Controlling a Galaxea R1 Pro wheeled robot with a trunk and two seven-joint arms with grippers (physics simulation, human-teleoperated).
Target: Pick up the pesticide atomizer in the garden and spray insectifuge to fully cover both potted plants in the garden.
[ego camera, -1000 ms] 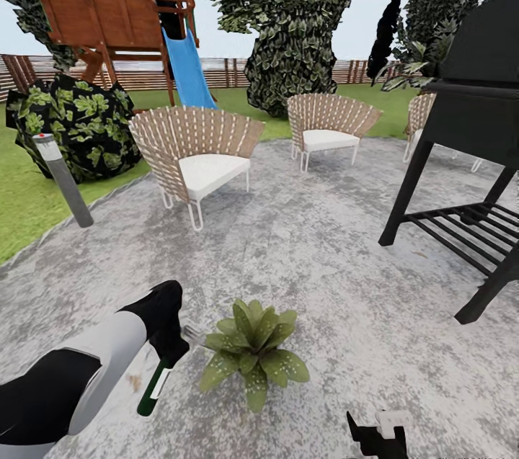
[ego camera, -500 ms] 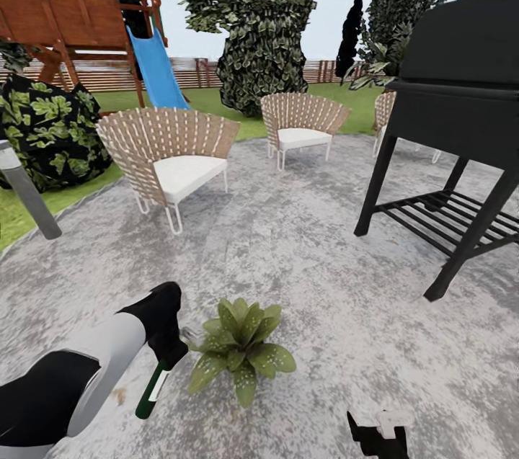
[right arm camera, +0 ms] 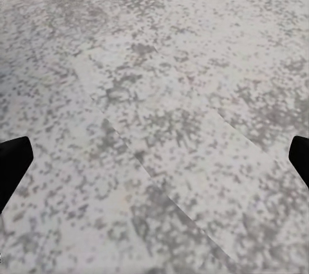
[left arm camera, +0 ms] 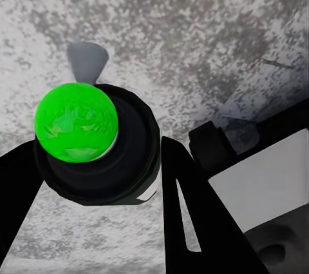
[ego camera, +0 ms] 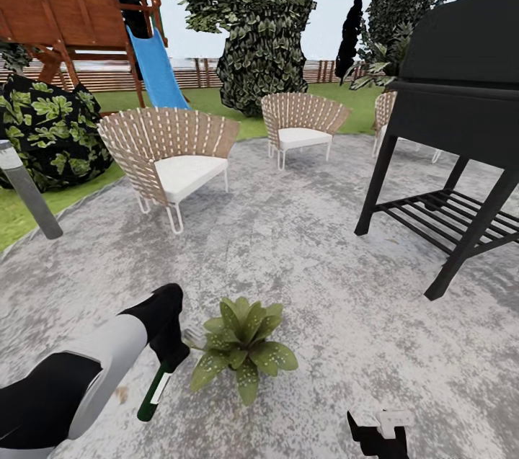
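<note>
Gripping the pesticide atomizer [ego camera: 153, 392] beside a potted plant [ego camera: 241, 351], the left gripper [left arm camera: 96, 158] shows its bright-green end; right gripper [right arm camera: 154, 158] spread open.

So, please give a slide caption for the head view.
Left gripper holds the pesticide atomizer beside a potted plant on the patio.

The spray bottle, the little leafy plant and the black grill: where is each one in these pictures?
pesticide atomizer [ego camera: 153, 391]: head view, on its white label, held in the left gripper [ego camera: 167, 352].
potted plant [ego camera: 241, 349]: head view, centre of the leaf rosette.
black grill [ego camera: 461, 66]: head view, on its body.
</note>
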